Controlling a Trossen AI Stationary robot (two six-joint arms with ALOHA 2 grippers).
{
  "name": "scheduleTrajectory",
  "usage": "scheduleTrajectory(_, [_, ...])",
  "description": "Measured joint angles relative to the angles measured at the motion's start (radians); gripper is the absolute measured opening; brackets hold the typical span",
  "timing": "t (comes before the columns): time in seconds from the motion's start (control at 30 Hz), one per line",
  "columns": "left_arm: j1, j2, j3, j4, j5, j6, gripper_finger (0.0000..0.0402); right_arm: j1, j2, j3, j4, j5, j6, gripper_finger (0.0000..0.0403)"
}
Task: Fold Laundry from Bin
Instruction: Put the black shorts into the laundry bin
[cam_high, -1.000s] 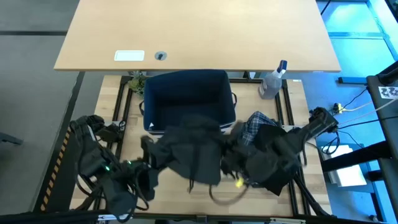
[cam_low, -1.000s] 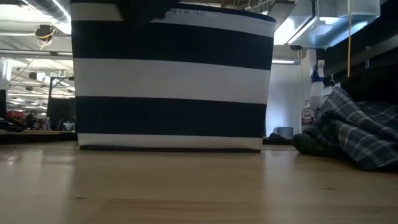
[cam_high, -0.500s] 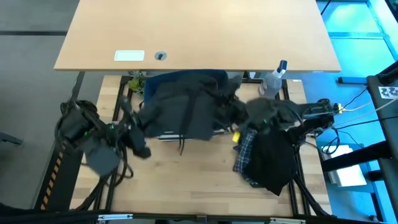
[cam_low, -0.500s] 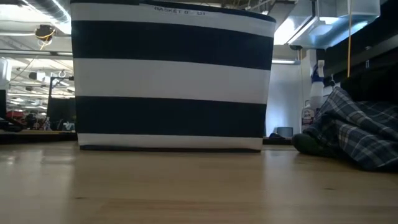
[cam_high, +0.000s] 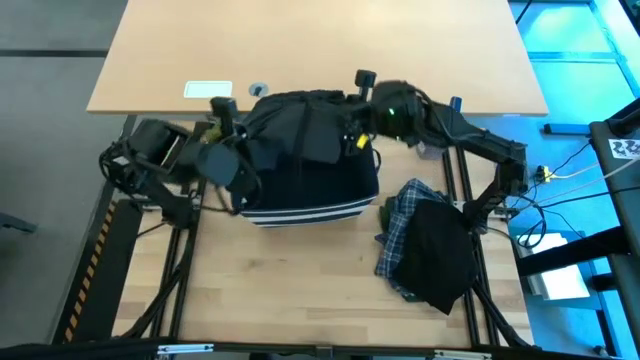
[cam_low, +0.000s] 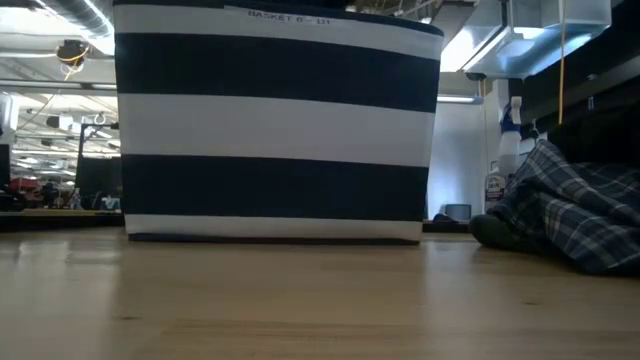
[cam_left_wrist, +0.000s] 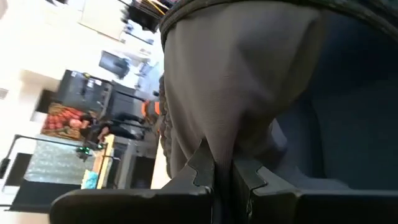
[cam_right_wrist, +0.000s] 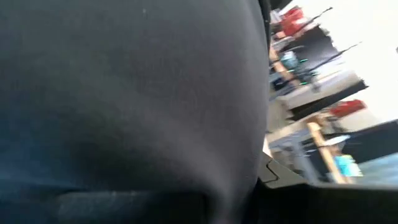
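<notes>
Both hands clench one dark garment (cam_high: 295, 125) between them over the bin (cam_high: 310, 190): left hand (cam_high: 238, 150) at one side, right hand (cam_high: 362, 125) opposite.

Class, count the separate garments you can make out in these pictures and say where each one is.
3: a dark grey garment draped over the bin, held by both grippers; a plaid shirt on the table right of it; a black garment lying on that shirt. More may be hidden inside.
</notes>
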Motion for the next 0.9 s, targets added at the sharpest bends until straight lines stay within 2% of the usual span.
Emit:
scheduleTrajectory(0.23, [0.201, 0.000, -0.017, 0.003, 0.213, 0.114, 0.0006, -0.155, 0.002, -0.105, -0.016, -0.272, 0.008, 0.0030])
scheduleTrajectory(0.33, [0.267, 0.001, -0.062, 0.013, 0.309, 0.110, 0.0006, -0.192, 0.002, -0.160, -0.012, -0.339, -0.001, 0.0030])
scheduleTrajectory(0.4, [0.290, -0.012, -0.122, 0.039, 0.311, 0.109, 0.0006, -0.211, 0.003, -0.192, 0.002, -0.364, -0.004, 0.0030])
scheduleTrajectory(0.5, [0.301, -0.076, -0.281, 0.203, 0.330, 0.135, 0.0006, -0.232, 0.002, -0.229, 0.034, -0.388, -0.005, 0.0030])
scheduleTrajectory(0.7, [0.332, -0.266, -0.685, 0.577, 0.407, 0.248, 0.0006, -0.243, 0.003, -0.233, 0.049, -0.444, -0.025, 0.0030])
scheduleTrajectory(0.8, [0.390, -0.344, -0.853, 0.665, 0.434, 0.296, 0.0006, -0.242, 0.003, -0.233, 0.041, -0.460, -0.047, 0.0030])
scheduleTrajectory(0.9, [0.452, -0.390, -0.962, 0.680, 0.441, 0.313, 0.0006, -0.241, 0.006, -0.233, -0.006, -0.468, -0.101, 0.0030])
